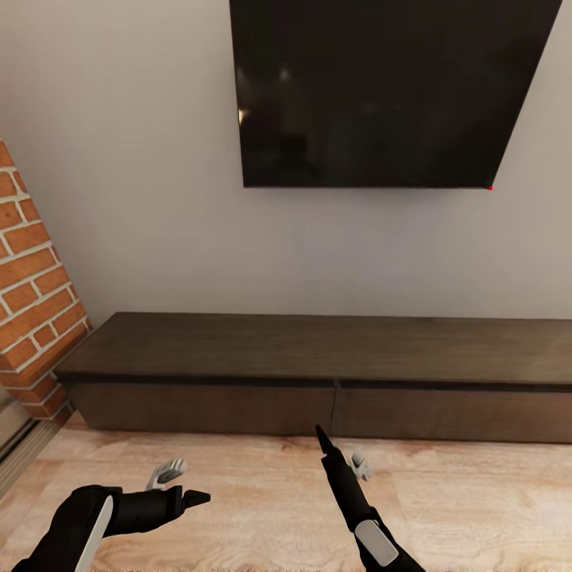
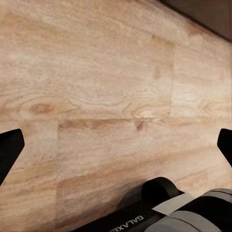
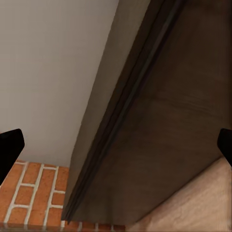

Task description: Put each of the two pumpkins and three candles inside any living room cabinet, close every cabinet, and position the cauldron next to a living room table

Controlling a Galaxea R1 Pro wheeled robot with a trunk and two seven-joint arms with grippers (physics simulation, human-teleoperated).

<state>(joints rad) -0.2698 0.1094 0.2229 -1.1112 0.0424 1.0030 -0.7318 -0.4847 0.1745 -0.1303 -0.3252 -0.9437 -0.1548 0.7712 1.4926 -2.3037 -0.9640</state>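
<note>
The cabinet is the long, low dark brown console against the wall, and both of its drawer fronts sit flush and shut. My left gripper hangs open over the wood floor, a short way in front of the cabinet's left half. My right gripper is open too, with one fingertip pointing at the seam between the two drawers. The right wrist view looks along the cabinet front from close by. Nothing is held between either pair of fingers. The pumpkins, candles, cauldron and table are out of view.
A black TV hangs on the grey wall above the cabinet. The brick fireplace juts out at the left, touching the cabinet's end. Light wood floor stretches under both arms.
</note>
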